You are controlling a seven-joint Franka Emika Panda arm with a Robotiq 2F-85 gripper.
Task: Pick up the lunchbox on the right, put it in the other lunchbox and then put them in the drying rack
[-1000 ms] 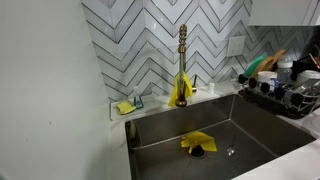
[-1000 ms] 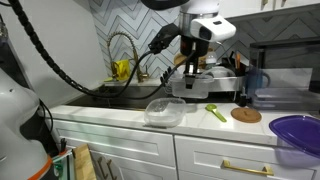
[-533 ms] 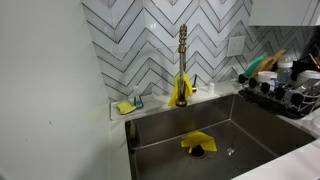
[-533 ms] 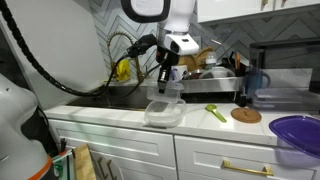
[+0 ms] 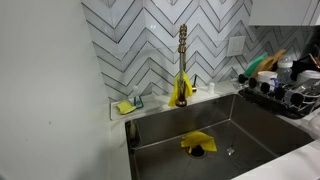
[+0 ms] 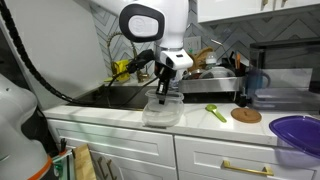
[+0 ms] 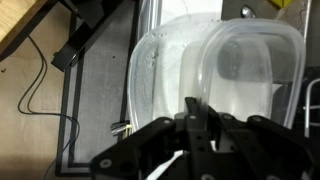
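Wrist view gives you the best read: the gripper (image 7: 200, 118) is clenched on the near wall of the clear lunchbox (image 7: 250, 65), apparently pinching the rim, though the dark fingers hide the exact contact. That box is still high over the other lunchbox (image 7: 152, 70), which rests on the white counter (image 6: 195, 122) beside the sink (image 5: 260, 130), with the drying rack (image 6: 225, 85) behind it. Both boxes face mouth-up toward the camera. The held one's long axis seems to run across the picture, and its right end is in view. Expect thin, light, springy plastic, probably slick: a hard pinch will bow the wall and a soft one may slip. For the lift to the rack, you would do well to pinch both nested walls together at the middle of a long side, so the stack hangs level.
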